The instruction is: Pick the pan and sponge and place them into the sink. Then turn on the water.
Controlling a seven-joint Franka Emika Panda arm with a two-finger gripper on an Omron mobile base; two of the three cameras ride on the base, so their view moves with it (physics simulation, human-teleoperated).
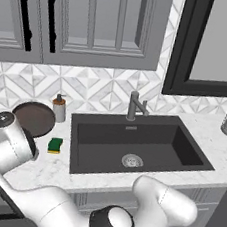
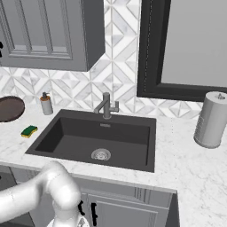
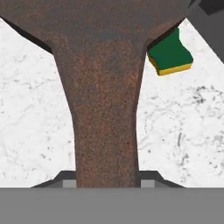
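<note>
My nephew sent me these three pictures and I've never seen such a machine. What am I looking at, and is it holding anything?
It is a rendered kitchen with a white robot arm. Two pictures come from cameras behind the arm, left and right. The third looks along its pincer. A dark brown frying pan is held up above the marble counter, on which lie a yellow and green sponge and a soap dispenser, all left of the dark sink with its grey faucet; a paper towel roll stands to the right. The pincer's two tips sit either side of the pan's handle, closed on it.
</note>
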